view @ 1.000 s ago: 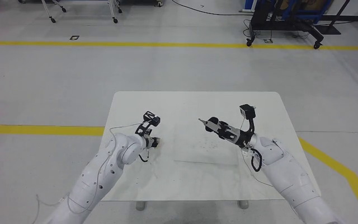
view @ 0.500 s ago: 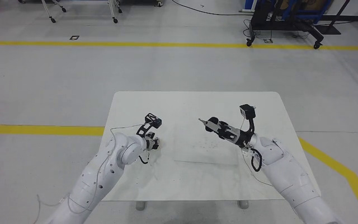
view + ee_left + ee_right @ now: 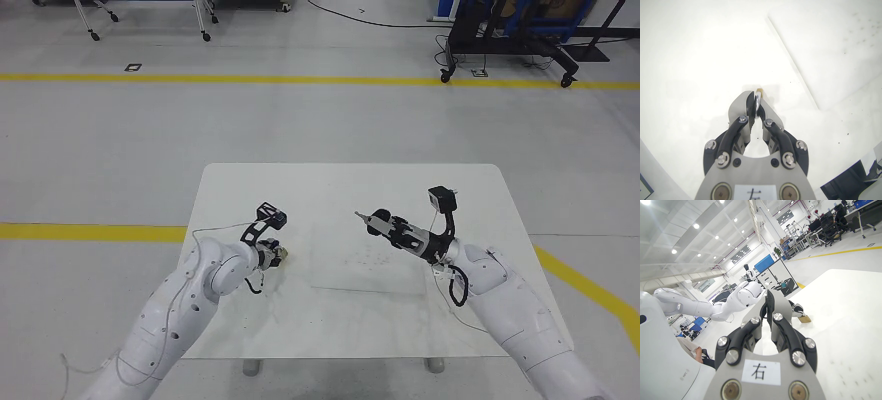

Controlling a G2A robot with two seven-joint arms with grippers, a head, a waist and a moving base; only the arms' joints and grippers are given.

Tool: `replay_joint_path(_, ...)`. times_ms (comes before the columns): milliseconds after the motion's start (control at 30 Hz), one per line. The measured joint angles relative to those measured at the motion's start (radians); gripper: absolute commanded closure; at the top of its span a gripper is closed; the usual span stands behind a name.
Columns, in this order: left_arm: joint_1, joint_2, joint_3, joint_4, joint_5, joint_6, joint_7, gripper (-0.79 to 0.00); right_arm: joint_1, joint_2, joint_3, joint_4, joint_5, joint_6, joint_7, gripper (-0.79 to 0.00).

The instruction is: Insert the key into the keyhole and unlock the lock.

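Note:
A brass padlock (image 3: 804, 319) rests on the white table (image 3: 350, 185), left of centre. My left gripper (image 3: 755, 94) is shut on its silver shackle (image 3: 757, 103), and a corner of the brass body (image 3: 760, 91) peeks out past the fingertips. From above, the same gripper (image 3: 272, 255) sits low on the table with the padlock (image 3: 282, 254) at its tip. My right gripper (image 3: 368, 217) hovers above the table's middle, right of the padlock and pointing toward it. Its fingers (image 3: 770, 302) are pressed together on the key, of which a thin tip (image 3: 357, 213) sticks out.
A thin white sheet (image 3: 829, 56) lies flat across the table's centre, its edge running just beyond the padlock. Small dark specks (image 3: 848, 134) dot the surface. Beyond the table are yellow floor lines (image 3: 300, 78) and a black cart (image 3: 510, 40).
My left gripper has shifted slightly at the padlock and closed on its shackle. The right arm and key have stayed still.

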Motion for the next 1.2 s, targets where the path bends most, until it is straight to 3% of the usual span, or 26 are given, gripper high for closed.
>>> replay_joint_path(267,-0.008,-0.010,0.022,0.007,0.035,0.015,0.024,0.000,0.000,0.000,0.000,0.000,0.000,0.000,0.000,0.000)
replay_joint_path(500,0.026,-0.003,-0.043,-0.053,-0.028,-0.022,0.131,0.000,0.000,0.000,0.000,0.000,0.000,0.000,0.000,0.000)
replay_joint_path(833,0.040,-0.004,-0.057,-0.059,-0.058,-0.042,0.156,0.000,-0.002,0.000,-0.001,-0.003,-0.002,0.006,-0.004,0.000)
replay_joint_path(933,0.031,-0.007,-0.109,-0.009,-0.261,-0.138,0.134,0.000,-0.002,-0.007,-0.015,-0.022,-0.010,0.041,-0.029,0.000)
replay_joint_path(1067,-0.028,-0.017,-0.137,0.126,-0.727,-0.272,-0.010,0.000,0.030,-0.035,-0.084,-0.014,-0.009,0.056,-0.079,0.000)
replay_joint_path(1200,-0.104,-0.036,-0.120,0.271,-1.139,-0.303,-0.201,0.000,0.081,-0.069,-0.160,0.030,-0.019,0.045,-0.136,0.000)
